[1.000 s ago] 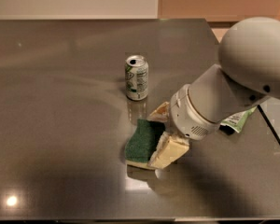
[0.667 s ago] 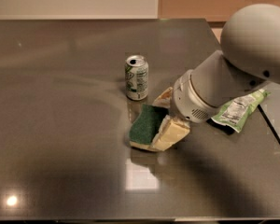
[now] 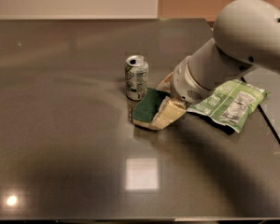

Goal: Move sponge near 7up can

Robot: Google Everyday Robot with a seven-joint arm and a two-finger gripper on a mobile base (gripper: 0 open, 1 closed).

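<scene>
Jaws: closed on the sponge (image 3: 147,107), at the end of the arm (image 3: 233,45), low over the middle of the worktop (image 3: 60,125). One pale finger (image 3: 170,113) shows along the sponge's near edge.
Sponge: between the jaws, tilted, green face up. Its lower edge is at or very close to the worktop; contact cannot be confirmed.
7up can (image 3: 136,77): upright, to the left of the jaws and further back, just beyond the sponge's free end. Sponge corner and can base are just beside each other; whether they touch cannot be determined.
Change: one second ago the held sponge was well apart from the can, nearer the front of the worktop. The jaws have since carried it up to the can. The can has not shifted.
Bag (image 3: 228,101): flat, to the right of the jaws by the wrist, more exposed than before.
Task status: the placement condition appears to be met. What probably remains is to lower, release and withdraw.
Risk: further forward travel could tip the can.
</scene>
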